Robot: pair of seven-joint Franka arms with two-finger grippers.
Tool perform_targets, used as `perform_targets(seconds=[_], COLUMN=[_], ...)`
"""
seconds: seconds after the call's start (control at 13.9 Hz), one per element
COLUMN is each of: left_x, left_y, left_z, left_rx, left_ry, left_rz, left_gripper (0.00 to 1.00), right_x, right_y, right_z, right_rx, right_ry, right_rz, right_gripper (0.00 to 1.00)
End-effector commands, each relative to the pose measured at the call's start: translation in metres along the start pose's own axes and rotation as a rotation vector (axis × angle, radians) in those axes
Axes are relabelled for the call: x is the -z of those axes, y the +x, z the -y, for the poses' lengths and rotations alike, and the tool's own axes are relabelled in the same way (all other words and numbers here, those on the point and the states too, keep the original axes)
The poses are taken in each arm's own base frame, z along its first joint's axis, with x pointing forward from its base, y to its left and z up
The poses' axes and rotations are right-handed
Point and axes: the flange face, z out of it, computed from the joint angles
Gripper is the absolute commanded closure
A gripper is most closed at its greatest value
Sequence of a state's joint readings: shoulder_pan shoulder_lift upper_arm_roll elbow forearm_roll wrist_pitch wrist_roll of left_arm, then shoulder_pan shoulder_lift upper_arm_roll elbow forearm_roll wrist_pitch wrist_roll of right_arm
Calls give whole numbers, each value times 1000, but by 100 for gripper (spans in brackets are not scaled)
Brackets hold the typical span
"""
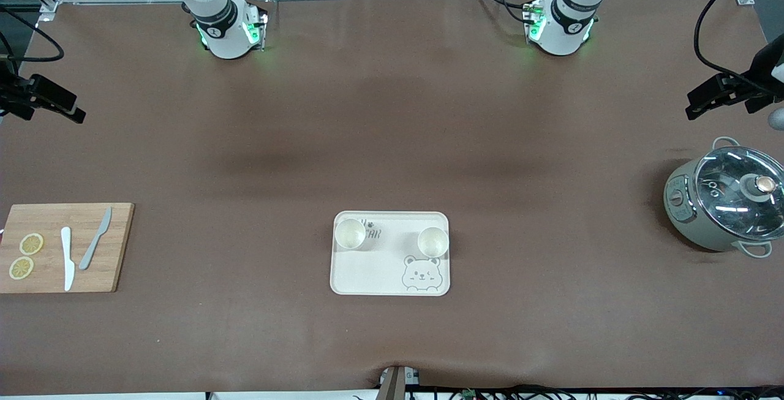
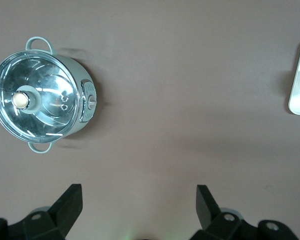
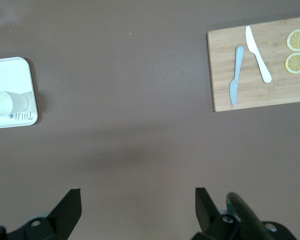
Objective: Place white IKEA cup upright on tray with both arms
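White cups upright on tray, both grippers open.

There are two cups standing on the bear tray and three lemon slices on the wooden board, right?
Almost. The two cups do stand upright on the tray, but the wooden board holds only two lemon slices, not three. Two knives lie beside them. The front view shows it, and the right wrist view agrees.

Grey lettering on the tray is partly hidden by a cup; no word reads clearly.
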State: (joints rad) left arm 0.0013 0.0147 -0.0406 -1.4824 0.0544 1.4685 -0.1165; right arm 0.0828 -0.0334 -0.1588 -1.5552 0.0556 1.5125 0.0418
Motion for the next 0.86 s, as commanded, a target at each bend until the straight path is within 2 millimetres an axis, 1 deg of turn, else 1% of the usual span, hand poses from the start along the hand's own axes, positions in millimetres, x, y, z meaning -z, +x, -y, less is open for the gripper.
perform_targets(seconds=[0.0, 0.29, 0.5, 0.58, 0.65, 0.79], left_x=[3, 4, 6, 8, 8, 9], left_y=[-1, -3, -6, -6, -6, -7], left_z=[3, 6, 7, 11, 13, 13], left_rx=[-8, -3, 0, 5, 8, 8], left_ry=[-14, -14, -13, -14, -14, -14], left_rz=[-11, -10, -7, -9, -9, -8], left_gripper=[0, 0, 0, 0, 0, 0], right_x=[6, 7, 6, 4, 8, 10], right_y=[-2, -3, 0, 1, 0, 0], right_z=[-3, -3, -8, -3, 3, 2], right_rx=[19, 21, 15, 22, 33, 32], right_ry=[-7, -21, -15, -17, -26, -26], right_rz=[15, 16, 11, 16, 8, 2], right_gripper=[0, 0, 0, 0, 0, 0])
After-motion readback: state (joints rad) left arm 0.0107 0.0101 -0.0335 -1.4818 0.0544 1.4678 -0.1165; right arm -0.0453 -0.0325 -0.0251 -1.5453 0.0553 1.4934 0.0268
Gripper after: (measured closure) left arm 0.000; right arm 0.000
